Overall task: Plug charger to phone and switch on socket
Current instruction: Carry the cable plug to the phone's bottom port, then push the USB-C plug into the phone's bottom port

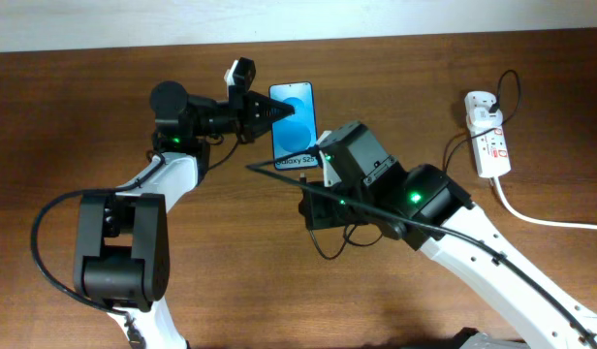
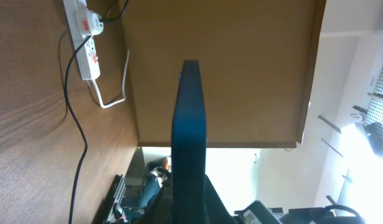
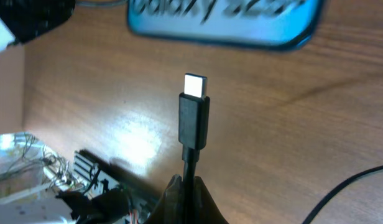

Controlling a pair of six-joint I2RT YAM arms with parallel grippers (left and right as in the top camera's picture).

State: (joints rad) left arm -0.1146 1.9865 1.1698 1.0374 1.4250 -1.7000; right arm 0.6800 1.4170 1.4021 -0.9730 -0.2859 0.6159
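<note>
Left gripper is pinching the phone; right gripper is pinching the charger, whose tip risks missing the port through misalignment.

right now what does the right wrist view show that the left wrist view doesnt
Only the right wrist view shows the charger: its plug tip stands upright in the right claw, aimed at the phone's bottom end but still apart from it, and dark text on the phone's screen.

Only the left wrist view shows the socket with its red switches, a thin black cable leading away from it, its thick white cord, and the phone edge-on, gripped in the left claw.

Both show the phone and the wooden table.
</note>
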